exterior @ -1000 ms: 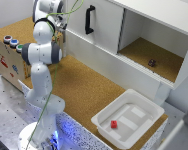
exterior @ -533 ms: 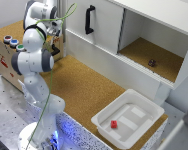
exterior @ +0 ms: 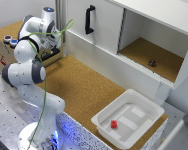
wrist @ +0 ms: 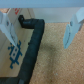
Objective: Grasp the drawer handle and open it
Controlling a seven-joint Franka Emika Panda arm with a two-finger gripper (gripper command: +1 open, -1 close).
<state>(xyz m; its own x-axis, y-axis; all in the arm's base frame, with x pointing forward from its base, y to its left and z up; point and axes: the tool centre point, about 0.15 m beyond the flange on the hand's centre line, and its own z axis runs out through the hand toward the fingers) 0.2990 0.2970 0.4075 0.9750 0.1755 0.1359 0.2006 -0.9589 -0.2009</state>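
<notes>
The drawer handle [exterior: 89,19] is a black bar on the front of the cardboard box, at the left of the exterior view. My gripper [exterior: 54,50] hangs low at the exterior view's left, close to the handle, beside the box [exterior: 5,52], and my own arm links partly hide it. In the wrist view the gripper [wrist: 40,29] is open and empty, with its fingers [wrist: 74,27] wide apart over the cork surface and the black handle [wrist: 31,50] next to the box's blue print. The handle is in the wrist view, between the fingers.
A white tray [exterior: 144,106] holding a small red block [exterior: 114,124] sits at the front right. The cabinet's open compartment holds a small dark object [exterior: 152,63]. Small round items [exterior: 11,41] lie on top of the cardboard box.
My arm has folded lower and toward the exterior view's left. The gripper stays by the cardboard box, close to the handle. The cabinet front has not moved.
</notes>
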